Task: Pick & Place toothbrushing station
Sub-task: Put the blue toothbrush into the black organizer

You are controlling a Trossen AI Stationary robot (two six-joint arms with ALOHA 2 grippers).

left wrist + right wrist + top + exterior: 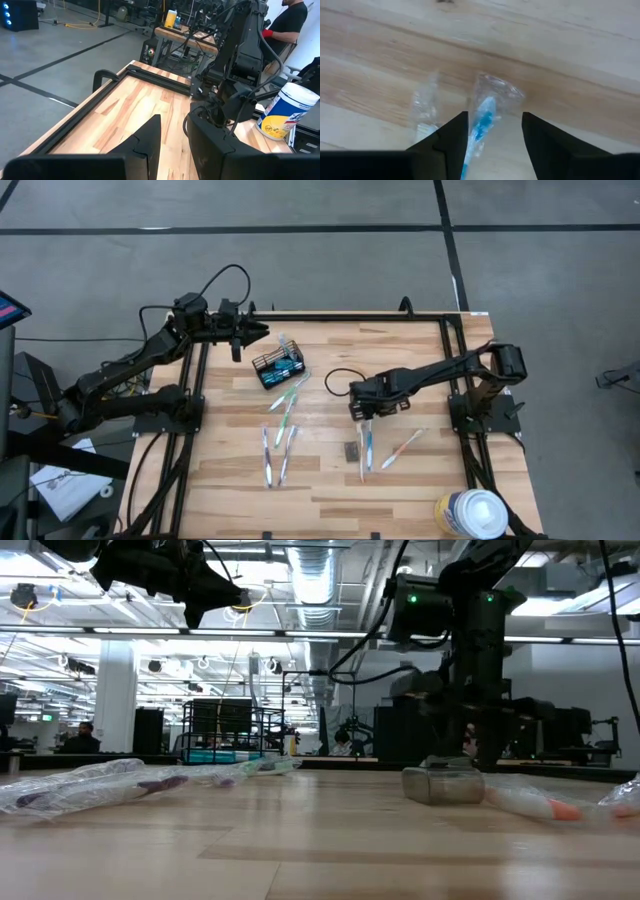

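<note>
The black wire-mesh caddy (279, 367) stands at the table's far left and holds some blue-and-white items. Several wrapped toothbrushes lie flat on the table: some beside the caddy (290, 395), two near the front (275, 456), two at the right (366, 450) and one orange-tipped (403, 448). My right gripper (362, 416) is open and points down. In the right wrist view its fingers (451, 137) stand on either side of the blue head end of a wrapped toothbrush (483, 116). My left gripper (256, 331) is mostly closed and empty, raised by the table's far edge behind the caddy.
A small dark grey block (351, 450) lies just left of the right pair of toothbrushes. A large white round canister (470, 513) stands at the front right corner. A second wrapped toothbrush (424, 107) lies beside the right gripper's fingers. Black frame rails run along the table's sides.
</note>
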